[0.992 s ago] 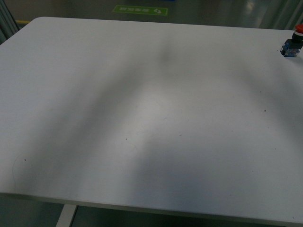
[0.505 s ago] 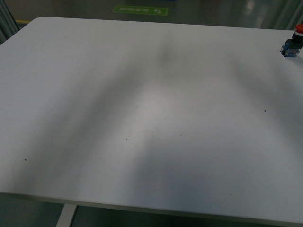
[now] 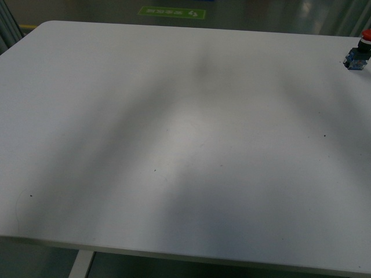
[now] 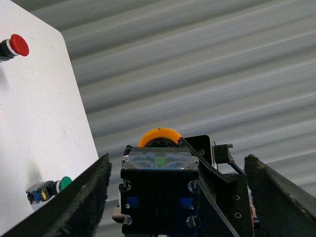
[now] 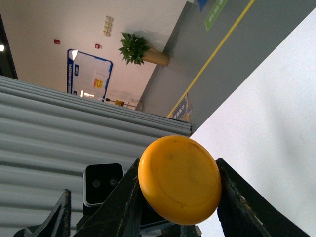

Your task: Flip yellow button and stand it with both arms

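Observation:
The yellow button (image 5: 178,178) is held up in the air, off the table, and does not show in the front view. In the right wrist view its yellow-orange cap faces the camera, clamped between the fingers of my right gripper (image 5: 180,197), which is shut on it. In the left wrist view its black-and-blue contact block (image 4: 159,195) faces the camera, with the cap's edge behind it. My left gripper (image 4: 178,159) is open. Its two fingers (image 4: 81,197) stand wide on either side of the block, apart from it. Neither arm shows in the front view.
The white table (image 3: 185,145) fills the front view, with a red-capped switch (image 3: 358,53) at its far right corner. The left wrist view shows that red switch (image 4: 15,45) and a green-capped switch (image 4: 49,188) near the table's edge. A corrugated grey wall stands behind.

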